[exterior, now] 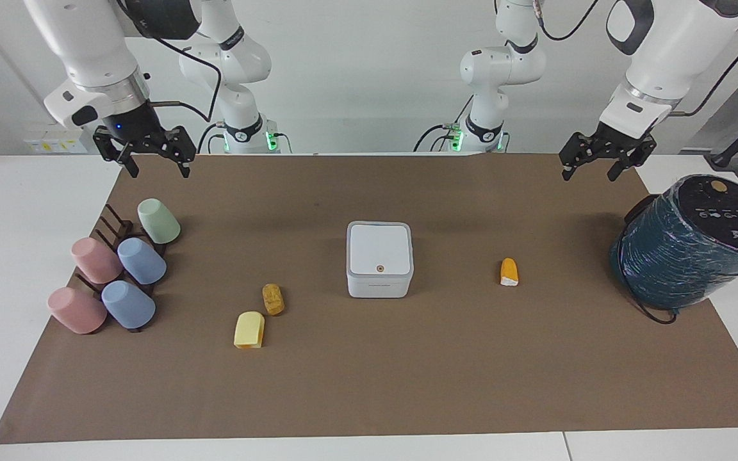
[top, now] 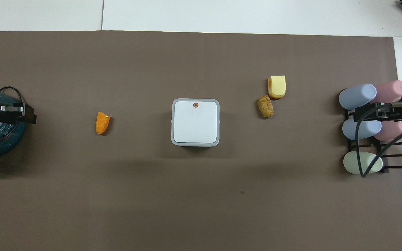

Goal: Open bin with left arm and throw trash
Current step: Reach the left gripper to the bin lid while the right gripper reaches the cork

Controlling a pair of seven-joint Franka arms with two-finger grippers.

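Observation:
The white square bin stands mid-table with its lid shut and the orange dot on top; it also shows in the overhead view. The orange piece with a white end lies beside the bin toward the left arm's end. The brown lump and the pale yellow piece lie toward the right arm's end. My left gripper is partly open and empty, raised over the mat's edge near the robots. My right gripper is open and empty, raised over the mat near the cup rack.
A large dark teal wrapped cylinder lies at the left arm's end of the table. A dark rack with several pastel cups stands at the right arm's end. A brown mat covers the table.

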